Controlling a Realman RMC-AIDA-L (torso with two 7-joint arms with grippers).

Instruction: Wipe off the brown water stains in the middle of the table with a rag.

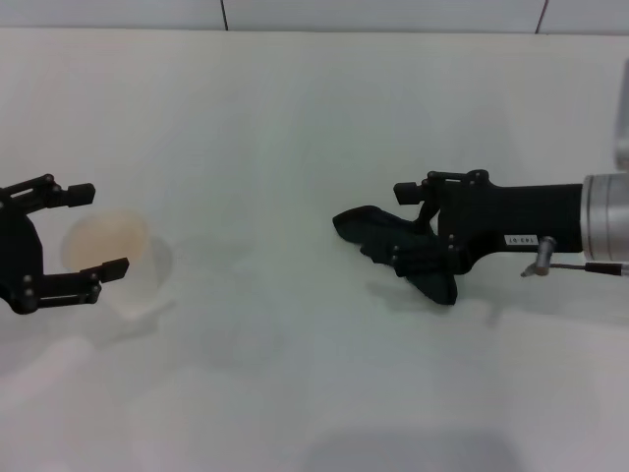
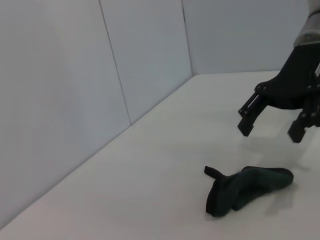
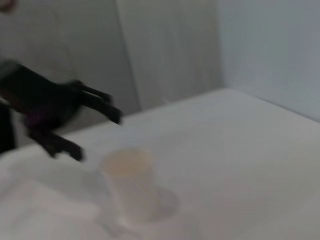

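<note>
The black rag (image 1: 366,228) lies crumpled on the white table (image 1: 295,118), right of the middle. My right gripper (image 1: 410,226) hovers just over the rag, open, with nothing between its fingers. In the left wrist view the right gripper (image 2: 272,127) hangs clear above the rag (image 2: 245,190). No brown water stains show on the table in any view. My left gripper (image 1: 93,231) is open at the far left, its fingertips beside a pale plastic cup (image 1: 106,251).
The pale cup (image 3: 130,180) with a tan inside stands upright on the table, with the left gripper (image 3: 97,134) to the left of it and apart from it. A grey panelled wall (image 2: 75,90) runs along the table's far edge.
</note>
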